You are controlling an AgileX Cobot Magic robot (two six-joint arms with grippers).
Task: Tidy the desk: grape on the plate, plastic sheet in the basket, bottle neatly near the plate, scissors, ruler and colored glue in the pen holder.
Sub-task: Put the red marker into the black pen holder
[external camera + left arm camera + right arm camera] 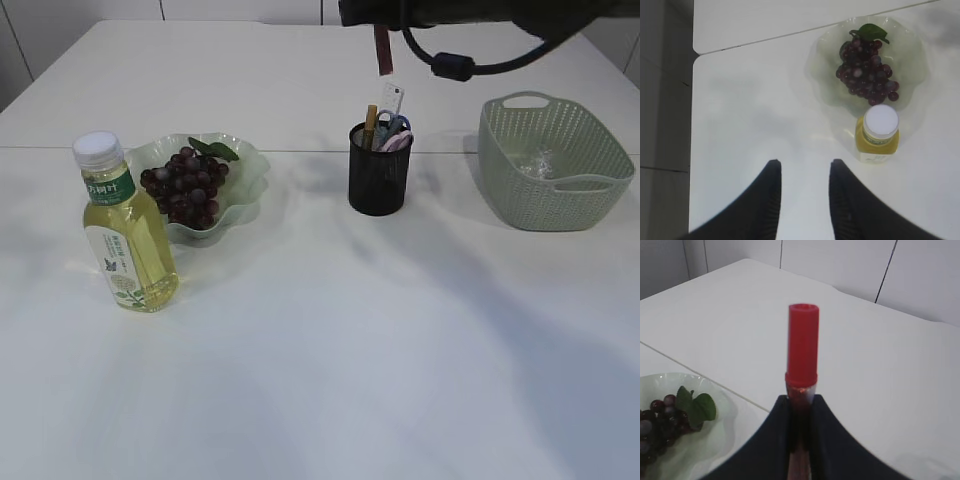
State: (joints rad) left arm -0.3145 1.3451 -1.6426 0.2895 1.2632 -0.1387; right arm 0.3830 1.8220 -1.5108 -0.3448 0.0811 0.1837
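Right gripper (801,407) is clamped on the colored glue (802,352), hanging upright above the pen holder (379,170). Left gripper (804,175) sits partly open, empty.

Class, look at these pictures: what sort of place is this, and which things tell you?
Probably a staged desk: a white table with a pen holder, a basket and a plate of grapes.
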